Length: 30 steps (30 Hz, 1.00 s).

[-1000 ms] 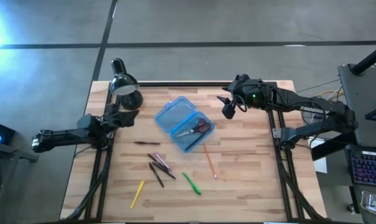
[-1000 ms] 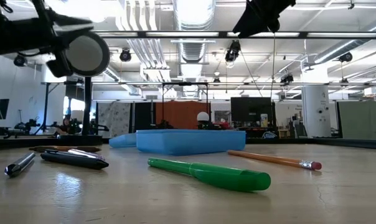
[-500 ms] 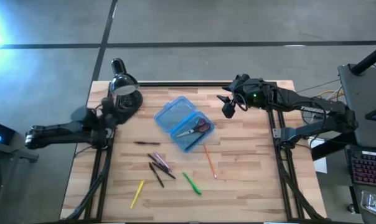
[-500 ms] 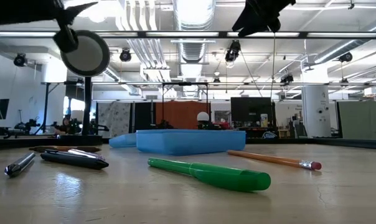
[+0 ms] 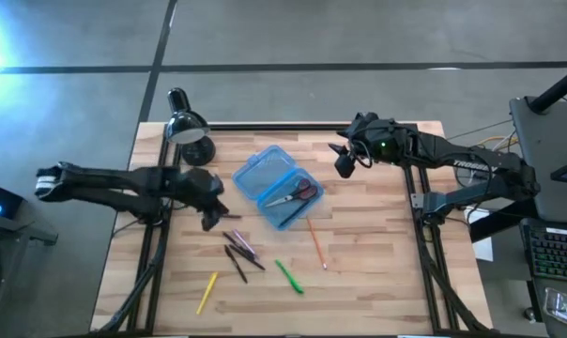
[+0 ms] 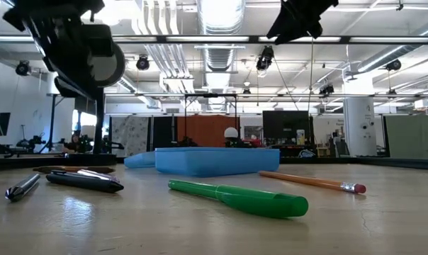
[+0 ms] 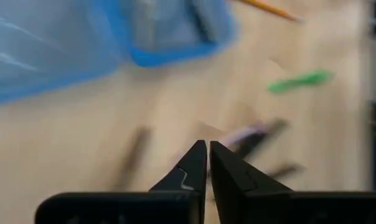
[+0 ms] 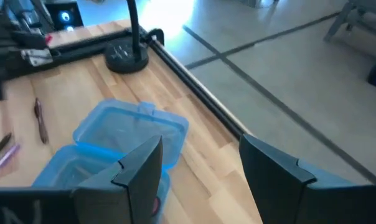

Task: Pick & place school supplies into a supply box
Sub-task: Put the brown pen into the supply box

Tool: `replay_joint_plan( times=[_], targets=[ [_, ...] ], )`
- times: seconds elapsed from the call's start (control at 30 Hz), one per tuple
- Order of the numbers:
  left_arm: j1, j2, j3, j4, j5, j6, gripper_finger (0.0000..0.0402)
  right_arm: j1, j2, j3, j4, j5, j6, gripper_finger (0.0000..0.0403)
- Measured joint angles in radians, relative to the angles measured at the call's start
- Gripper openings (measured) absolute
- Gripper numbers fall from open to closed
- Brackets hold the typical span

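The open blue supply box (image 5: 276,186) lies mid-table on its two halves, with the red-handled scissors (image 5: 298,193) in the half toward the near-right. On the wood near it lie an orange pencil (image 5: 315,242), a green pen (image 5: 288,277), a yellow pen (image 5: 206,292) and several dark pens (image 5: 238,253). My left gripper (image 5: 208,218) is shut and hovers left of the box, above a dark pen (image 7: 133,155). In the low view it hangs well above the table (image 6: 79,53). My right gripper (image 5: 344,165) is open and held high to the right of the box (image 8: 126,134).
A black desk lamp (image 5: 190,131) stands at the far-left corner, and its base (image 8: 127,59) shows in the right wrist view. Black frame rails run along the table's left and right sides. Bare wood lies right of the orange pencil.
My left arm has swung from the table's left edge beside the lamp toward the right and near side. It now stands over the dark pens left of the box. The right arm and all the supplies have kept still.
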Motion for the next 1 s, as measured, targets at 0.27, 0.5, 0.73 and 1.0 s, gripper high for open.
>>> replay_joint_plan(
  times=[0.27, 0.5, 0.73, 1.0],
  targets=[
    [-0.039, 0.17, -0.024, 0.023, 0.117, 0.031, 0.0001, 0.0, 0.0, -0.008, -0.06, 0.026, 0.014, 0.0206],
    [-0.069, 0.193, 0.027, 0.022, 0.038, 0.052, 0.0001, 0.0, 0.0, -0.01, -0.075, 0.026, 0.009, 0.0206],
    [-0.068, 0.222, 0.024, 0.085, 0.217, 0.004, 0.0, -0.01, 0.0, -0.019, -0.076, 0.026, -0.032, 0.0206],
    [-0.068, 0.344, 0.019, 0.292, 0.398, -0.125, 0.0, -0.032, 0.0, -0.024, -0.077, 0.025, -0.038, 0.0205]
  ],
)
